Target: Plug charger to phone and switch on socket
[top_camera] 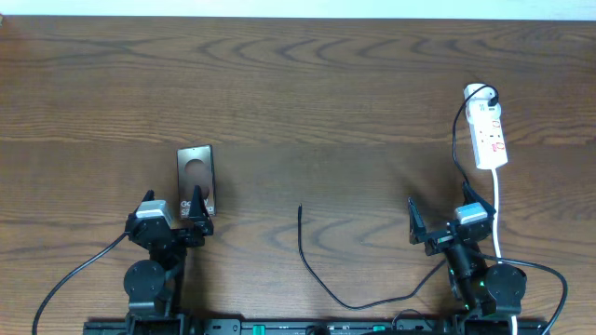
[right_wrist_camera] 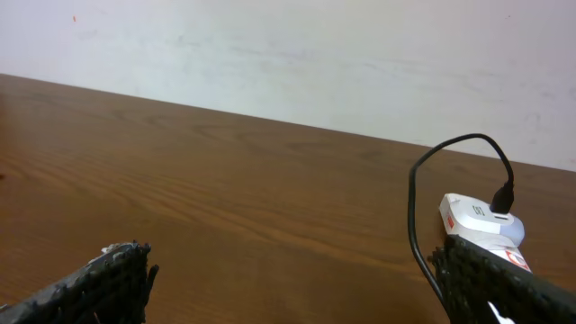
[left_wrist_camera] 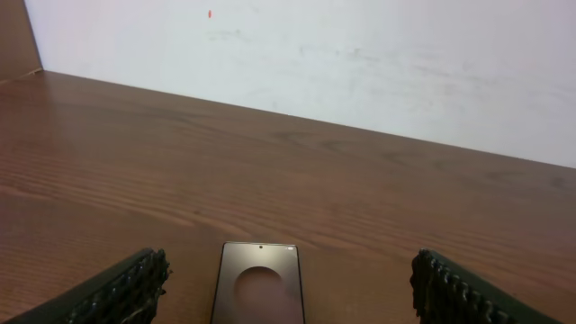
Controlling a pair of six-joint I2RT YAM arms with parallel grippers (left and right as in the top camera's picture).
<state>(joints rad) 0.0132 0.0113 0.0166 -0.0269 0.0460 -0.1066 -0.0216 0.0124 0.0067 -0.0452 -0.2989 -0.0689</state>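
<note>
The phone (top_camera: 196, 174) lies flat on the table at left, glossy brownish screen up with a round mark; in the left wrist view (left_wrist_camera: 259, 283) it lies between my fingers. My left gripper (top_camera: 193, 217) is open and empty at the phone's near end. The socket (top_camera: 488, 136), a white power strip with red markings, lies at far right; it also shows in the right wrist view (right_wrist_camera: 481, 220). The charger's white adapter (top_camera: 479, 93) sits in the strip's far end. Its black cable (top_camera: 317, 274) runs to a loose tip at centre. My right gripper (top_camera: 445, 220) is open and empty.
The wooden table (top_camera: 307, 93) stretches to a white wall at the back. The strip's white cord (top_camera: 498, 209) runs toward the front edge beside my right arm. Black robot cables trail from both grippers to the front edge.
</note>
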